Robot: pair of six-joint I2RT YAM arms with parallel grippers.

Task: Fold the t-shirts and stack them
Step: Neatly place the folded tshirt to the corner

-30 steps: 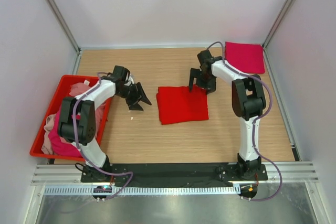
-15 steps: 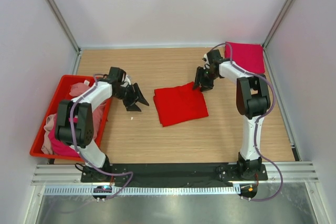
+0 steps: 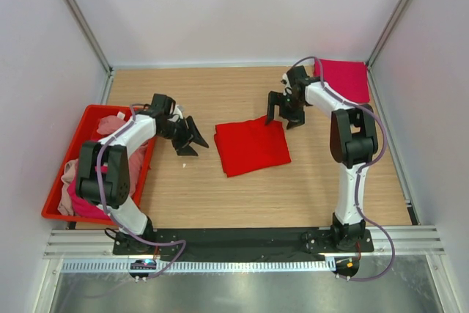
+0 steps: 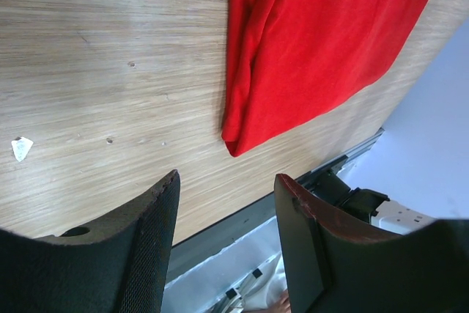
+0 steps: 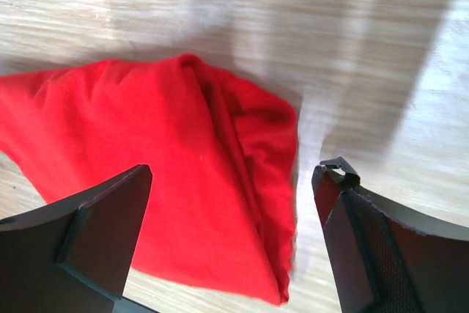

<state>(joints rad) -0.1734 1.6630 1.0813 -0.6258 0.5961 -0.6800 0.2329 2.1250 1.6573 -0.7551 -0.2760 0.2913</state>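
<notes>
A bright red t-shirt point(image 3: 251, 146) lies folded into a rough rectangle near the middle of the wooden table point(image 3: 220, 196), turned slightly askew. Its far right corner is rumpled, with a soft ridge of cloth running down from it.

My right claw point(image 3: 281, 121) hangs directly over that rumpled corner. Its two dark fingers are spread wide, one on each side of the corner, and they grip nothing. In the right wrist view the cloth rests flat on the wood beneath them.

My left claw point(image 3: 196, 146) sits just off the shirt's left edge, apart from the cloth. Its fingers are parted and there is only bare wood between them, so it holds nothing. In the left wrist view the shirt's folded edge and near left corner lie ahead of the fingertips. A tiny white scrap point(image 4: 22, 148) lies on the table close by.

A second shirt, magenta-crimson point(image 3: 341, 78), lies folded flat in the far right corner of the table, behind my right arm.

At the left edge stands a red plastic bin point(image 3: 55, 188). Loose in it are a pale pink shirt point(image 3: 110, 124) and more magenta cloth point(image 3: 88, 207), unfolded and heaped.
</notes>
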